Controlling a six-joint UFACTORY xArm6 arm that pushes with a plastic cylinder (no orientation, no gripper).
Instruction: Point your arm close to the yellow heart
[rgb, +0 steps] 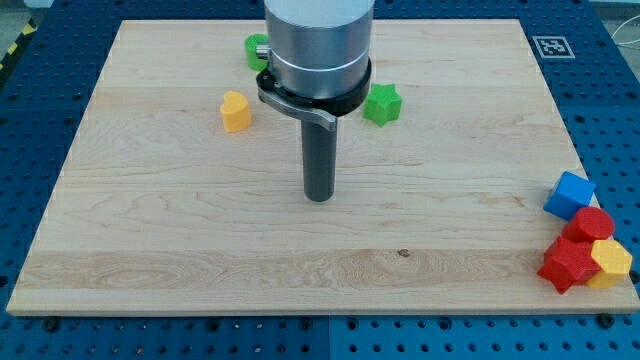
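The yellow heart (236, 111) lies on the wooden board (150, 230) at the upper left. My tip (318, 198) rests on the board near its middle, below and to the right of the heart, with a clear gap between them. The arm's wide grey body rises above the tip and hides part of the board's top.
A green star (381, 104) lies just right of the arm. A green cylinder (253, 48) peeks out at the arm's left; the blue block there is hidden. At the lower right edge sit a blue cube (569, 194), two red blocks (572, 262) and a yellow block (611, 262).
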